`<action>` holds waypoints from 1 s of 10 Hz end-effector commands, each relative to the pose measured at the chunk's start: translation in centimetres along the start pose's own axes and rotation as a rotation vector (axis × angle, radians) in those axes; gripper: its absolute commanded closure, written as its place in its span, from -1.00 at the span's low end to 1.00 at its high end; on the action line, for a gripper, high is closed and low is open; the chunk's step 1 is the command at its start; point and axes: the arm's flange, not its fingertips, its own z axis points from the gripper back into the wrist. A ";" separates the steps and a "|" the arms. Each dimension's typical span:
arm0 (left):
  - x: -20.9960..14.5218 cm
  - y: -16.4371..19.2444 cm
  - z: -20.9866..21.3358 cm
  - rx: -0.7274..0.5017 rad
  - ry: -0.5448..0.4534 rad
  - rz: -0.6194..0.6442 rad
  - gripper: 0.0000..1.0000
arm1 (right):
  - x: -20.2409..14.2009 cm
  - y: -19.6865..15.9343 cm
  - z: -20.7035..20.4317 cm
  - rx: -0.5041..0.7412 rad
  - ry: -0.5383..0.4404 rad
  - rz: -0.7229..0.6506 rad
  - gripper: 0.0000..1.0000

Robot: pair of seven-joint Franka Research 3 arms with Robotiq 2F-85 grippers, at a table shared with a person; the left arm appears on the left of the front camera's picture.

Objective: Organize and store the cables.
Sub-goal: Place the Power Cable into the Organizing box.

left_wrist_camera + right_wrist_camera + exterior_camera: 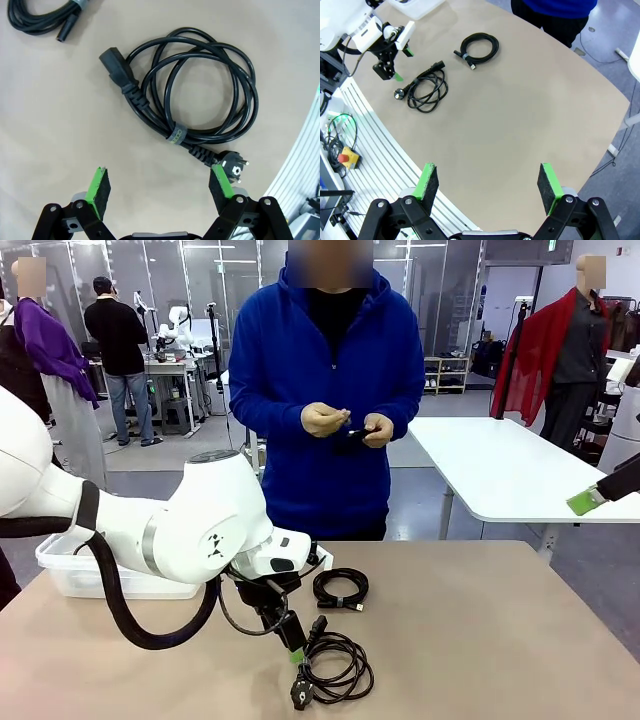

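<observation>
Because the coiled power cord (pixel 176 135) lies flat on the bench (pixel 480 640) just below, my left jaws hang wide open above it for a grab, my right jaws open well aside

A robotics lab: beyond the beige table (pixel 480 630) stand a white desk (pixel 510 475), a cluttered workbench (pixel 170 365) with a person (pixel 120 350) at it, glass partitions (pixel 200 275), and below its near edge a yellow emergency-stop box (pixel 347 159).
</observation>
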 end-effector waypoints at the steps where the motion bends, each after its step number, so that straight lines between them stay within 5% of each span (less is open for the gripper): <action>1: 1.0 -0.2 -0.3 0.007 -0.017 0.006 -1.00 | 0.2 0.0 0.1 0.002 0.005 -0.014 -1.00; 10: 0.9 -1.0 -0.5 -0.014 0.002 -0.005 -1.00 | 0.2 0.0 0.1 0.002 0.005 -0.014 -1.00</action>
